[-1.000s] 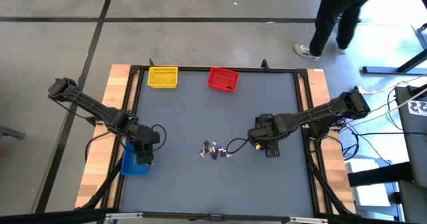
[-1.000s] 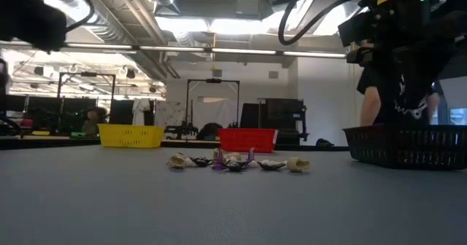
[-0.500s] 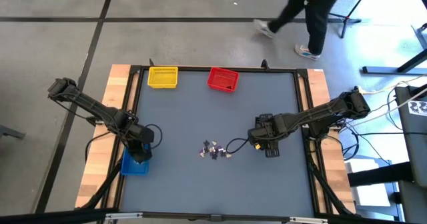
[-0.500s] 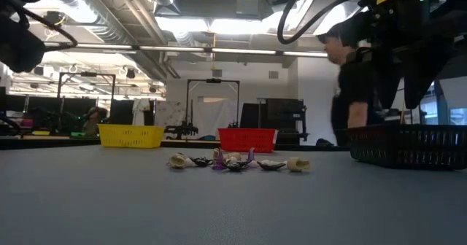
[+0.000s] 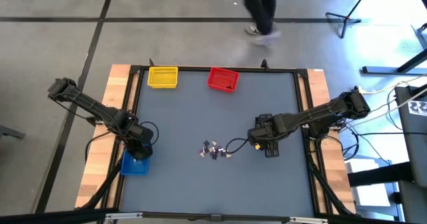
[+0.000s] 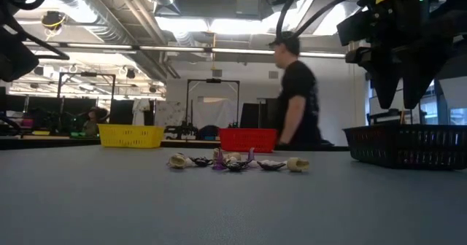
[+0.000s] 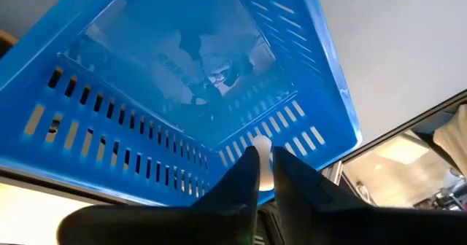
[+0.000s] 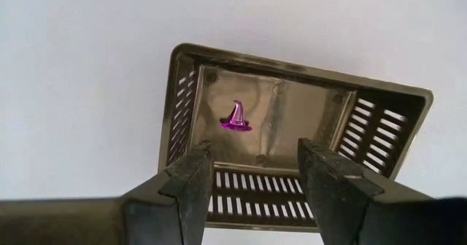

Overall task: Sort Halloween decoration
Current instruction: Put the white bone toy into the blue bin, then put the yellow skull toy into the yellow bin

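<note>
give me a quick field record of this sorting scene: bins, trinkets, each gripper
left gripper: over the blue bin, a small white piece between its fingertips
right gripper: open, above the black bin
black bin contents: one purple witch hat
unsorted trinkets: small cluster at table centre
yellow bin: far edge
red bin: far edge, beside yellow
person: walking behind the table

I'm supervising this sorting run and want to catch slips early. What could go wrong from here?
The left gripper hovers over the blue bin with a small white piece between its fingertips; that piece may cling or bounce out. The right gripper hangs open above the black bin, which holds a purple hat; dropping lower may nudge that bin. The trinket pile is tightly clustered, so picks may scatter neighbours.
</note>
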Tool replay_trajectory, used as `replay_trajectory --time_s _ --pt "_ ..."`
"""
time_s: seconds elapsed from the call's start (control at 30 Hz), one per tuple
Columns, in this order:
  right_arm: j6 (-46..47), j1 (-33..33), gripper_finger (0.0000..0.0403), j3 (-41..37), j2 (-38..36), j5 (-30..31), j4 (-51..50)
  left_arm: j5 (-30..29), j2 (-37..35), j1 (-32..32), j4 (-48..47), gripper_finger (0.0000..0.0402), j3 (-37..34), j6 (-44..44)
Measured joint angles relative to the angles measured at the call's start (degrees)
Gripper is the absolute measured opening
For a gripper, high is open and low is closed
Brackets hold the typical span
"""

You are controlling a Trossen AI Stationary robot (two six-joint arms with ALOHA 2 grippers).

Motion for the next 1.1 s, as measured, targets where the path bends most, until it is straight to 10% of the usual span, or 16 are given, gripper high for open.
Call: replay_trajectory --time_s 0.37,1.1 --pt "0.0 0.0 0.0198 0.0 0.0 0.0 0.0 -0.5 0.0 0.0 -0.5 0.0115 0.0 -2.7" --pt "0.0 0.0 0.0198 0.0 0.0 0.0 0.4 -7.5 -4.0 0.0 11.0 0.0115 0.0 0.4"
